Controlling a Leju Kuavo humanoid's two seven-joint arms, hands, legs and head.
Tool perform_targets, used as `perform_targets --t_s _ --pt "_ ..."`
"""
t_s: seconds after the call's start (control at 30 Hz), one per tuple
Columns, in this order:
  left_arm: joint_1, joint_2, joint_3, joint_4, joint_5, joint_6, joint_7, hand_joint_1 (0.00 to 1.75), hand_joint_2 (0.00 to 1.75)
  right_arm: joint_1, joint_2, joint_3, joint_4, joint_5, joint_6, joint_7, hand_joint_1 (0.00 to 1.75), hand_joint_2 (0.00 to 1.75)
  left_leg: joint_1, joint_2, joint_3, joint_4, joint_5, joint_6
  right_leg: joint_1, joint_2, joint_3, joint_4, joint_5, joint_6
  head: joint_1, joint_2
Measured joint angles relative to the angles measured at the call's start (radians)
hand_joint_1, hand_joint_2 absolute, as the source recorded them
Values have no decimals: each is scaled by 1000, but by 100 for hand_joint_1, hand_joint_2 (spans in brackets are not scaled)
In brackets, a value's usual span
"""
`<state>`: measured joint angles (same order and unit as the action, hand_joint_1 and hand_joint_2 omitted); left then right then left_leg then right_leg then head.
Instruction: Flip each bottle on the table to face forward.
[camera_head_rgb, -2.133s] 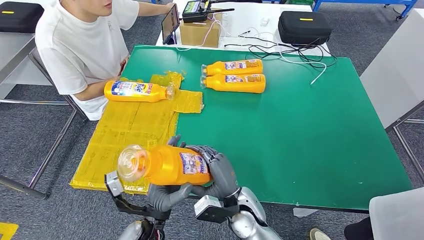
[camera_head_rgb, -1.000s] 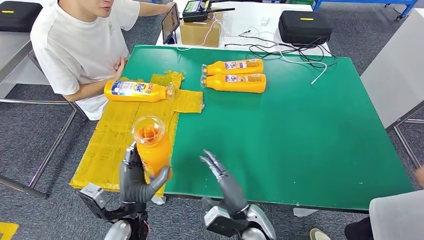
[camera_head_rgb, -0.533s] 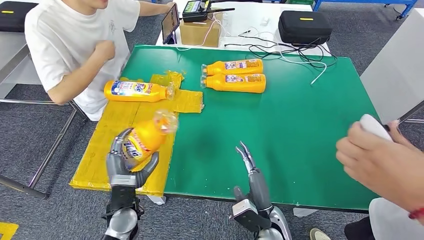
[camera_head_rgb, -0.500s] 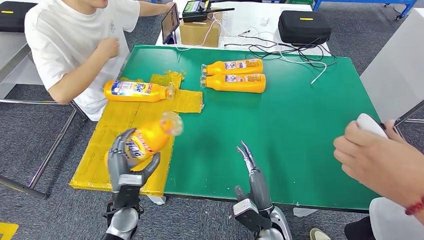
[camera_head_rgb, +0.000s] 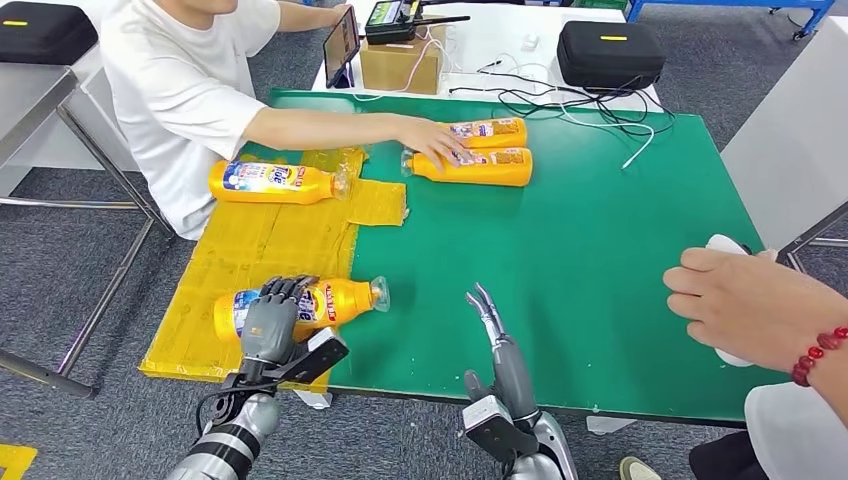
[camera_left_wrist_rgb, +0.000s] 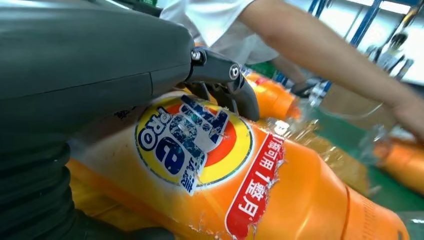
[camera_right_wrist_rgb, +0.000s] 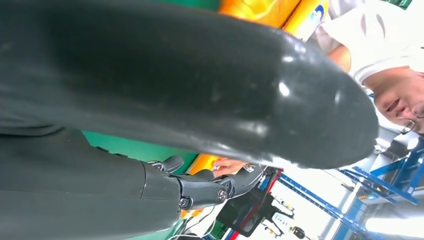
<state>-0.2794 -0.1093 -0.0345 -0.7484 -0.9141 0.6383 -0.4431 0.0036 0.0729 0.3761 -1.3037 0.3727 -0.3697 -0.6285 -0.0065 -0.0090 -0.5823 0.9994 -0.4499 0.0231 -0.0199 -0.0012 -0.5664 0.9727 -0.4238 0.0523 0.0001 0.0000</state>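
An orange bottle (camera_head_rgb: 340, 298) lies on its side on the yellow mat (camera_head_rgb: 262, 245), blue-and-red label up, clear cap pointing right onto the green table (camera_head_rgb: 580, 260). My left hand (camera_head_rgb: 270, 318) grips it from above, fingers (camera_left_wrist_rgb: 225, 85) wrapped over the label of the bottle (camera_left_wrist_rgb: 225, 165). My right hand (camera_head_rgb: 497, 335) stands open over the table's near edge, fingers (camera_right_wrist_rgb: 200, 190) straight, holding nothing. A second bottle (camera_head_rgb: 270, 182) lies at the mat's far end. Two more bottles (camera_head_rgb: 490, 132) (camera_head_rgb: 485, 166) lie side by side at the back, a person's hand (camera_head_rgb: 430, 140) on them.
Another person's hand (camera_head_rgb: 750, 305) holds a white object over the table's right edge. Behind the table sit a cardboard box (camera_head_rgb: 400, 65), a tablet (camera_head_rgb: 340, 45), a black case (camera_head_rgb: 608, 50) and loose cables (camera_head_rgb: 560, 100). A seated person (camera_head_rgb: 190, 90) is at the left.
My left hand has lowered the tilted bottle flat onto the mat, label up. The seated person has reached an arm across to the two back bottles. My right hand has moved to the right.
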Motion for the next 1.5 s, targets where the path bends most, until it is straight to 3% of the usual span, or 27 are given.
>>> perform_targets --t_s 0.03,0.1,0.13,0.43,0.6,0.83,0.93,1.07,1.27,1.4,1.5 --pt "-11 6 -9 17 -13 -8 22 87 0 0 1 -3 1 0 2 0 0 0 0 0 0 0 0 0 0 0 0 0 0 0 0 0" --pt "-33 16 -26 46 -29 -28 62 13 0 0 3 -11 2 0 3 0 0 0 0 0 2 0 0 0 0 0 2 0 0 0 0 0" --pt "-42 19 -33 56 -30 -43 78 5 0 0 3 -15 2 0 4 0 0 0 0 0 3 0 0 0 0 0 3 0 0 0 0 0" --pt "-76 29 -76 67 57 -251 114 0 0 0 8 -44 5 18 11 1 0 0 0 -6 12 -1 0 0 0 -3 12 0 -1 -1 0 0" --pt "-55 36 -105 11 149 -353 72 0 0 1 11 -51 7 29 11 1 0 0 0 -7 14 -1 2 0 0 -5 12 0 -1 -2 0 0" --pt "40 30 -133 -135 307 -312 -35 0 0 3 11 -53 18 39 6 0 0 0 -1 -4 9 0 3 0 0 -5 9 0 2 -3 0 0" --pt "84 6 -129 -216 460 -219 -155 0 0 3 13 -52 21 47 -20 -11 0 0 0 -2 5 0 3 0 0 -4 5 0 2 -3 0 0" --pt "134 -40 -128 -383 670 -107 -249 0 0 2 12 -27 24 110 -114 -31 0 175 0 -2 1 0 3 0 0 -3 1 0 2 -3 0 0" --pt "205 -56 -169 -577 694 -90 -217 0 0 -5 -40 16 24 410 -308 76 0 175 -1 -2 -1 0 3 1 0 -3 -1 0 2 -3 0 0" --pt "279 -57 -214 -645 665 -99 -221 0 175 -5 -105 0 17 559 -317 163 0 175 -2 -1 -2 0 3 1 -1 -3 -2 -1 2 -3 0 0" --pt "316 -64 -241 -665 668 -100 -205 0 175 -8 -155 -28 3 627 -301 226 0 175 -2 -2 -2 0 2 1 -1 -3 -2 -1 2 -3 0 0"
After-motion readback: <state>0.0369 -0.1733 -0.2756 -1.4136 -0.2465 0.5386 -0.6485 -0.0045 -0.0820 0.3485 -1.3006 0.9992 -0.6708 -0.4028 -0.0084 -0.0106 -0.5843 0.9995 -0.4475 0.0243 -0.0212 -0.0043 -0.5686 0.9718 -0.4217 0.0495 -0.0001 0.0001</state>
